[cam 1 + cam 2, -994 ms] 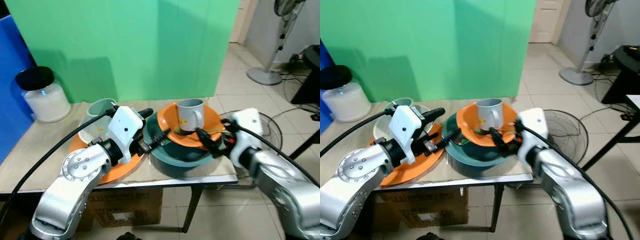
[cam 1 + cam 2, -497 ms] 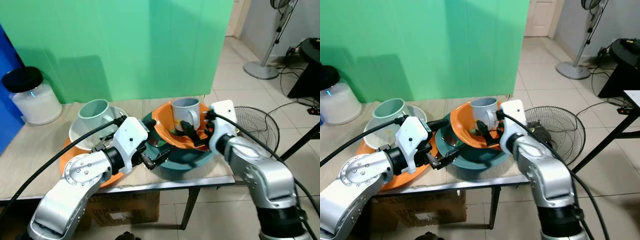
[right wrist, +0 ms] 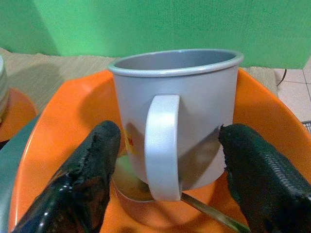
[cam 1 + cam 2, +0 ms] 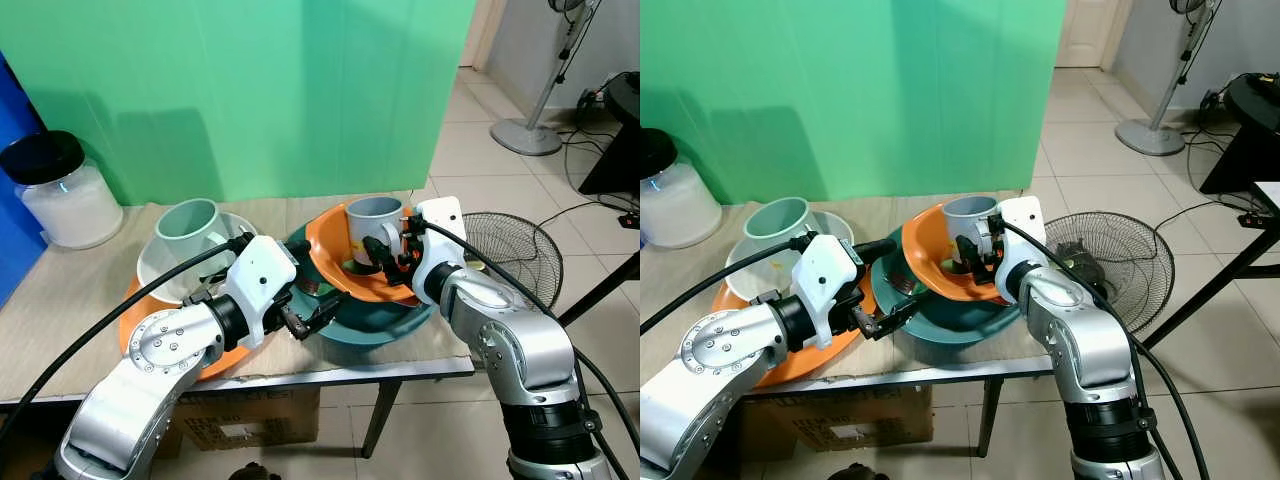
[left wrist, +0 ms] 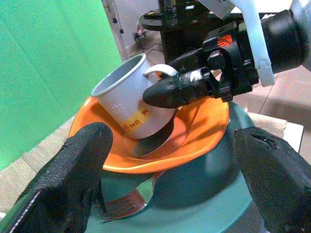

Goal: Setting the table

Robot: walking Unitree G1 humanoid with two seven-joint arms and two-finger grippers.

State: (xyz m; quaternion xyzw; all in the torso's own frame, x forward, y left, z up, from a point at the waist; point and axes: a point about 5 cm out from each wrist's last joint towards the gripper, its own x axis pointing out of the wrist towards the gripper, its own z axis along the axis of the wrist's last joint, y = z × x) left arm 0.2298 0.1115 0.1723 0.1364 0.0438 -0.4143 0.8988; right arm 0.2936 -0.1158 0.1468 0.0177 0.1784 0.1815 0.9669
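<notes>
A grey mug [image 4: 375, 218] stands in a tilted orange bowl [image 4: 330, 250], which rests in a dark teal plate [image 4: 370, 325] at the table's right. My right gripper [image 4: 385, 258] is open at the mug's near side. In the right wrist view its fingers [image 3: 92, 179] flank the mug's handle [image 3: 163, 145]. A spoon [image 3: 209, 213] lies in the bowl under the mug. My left gripper [image 4: 310, 315] is open at the teal plate's front left rim. A fork [image 5: 126, 206] lies on the teal plate.
To the left, an orange plate [image 4: 132, 305] carries a white bowl [image 4: 160, 265] with a pale green cup [image 4: 188, 225]. A black-lidded jar [image 4: 60, 190] stands at the back left. A floor fan [image 4: 500, 245] lies off the table's right side. The table's front edge [image 4: 330, 372] is near.
My right gripper has moved in from the bowl's right rim to the mug's handle. My left gripper has dropped toward the teal plate's front rim. The camera view has shifted slightly.
</notes>
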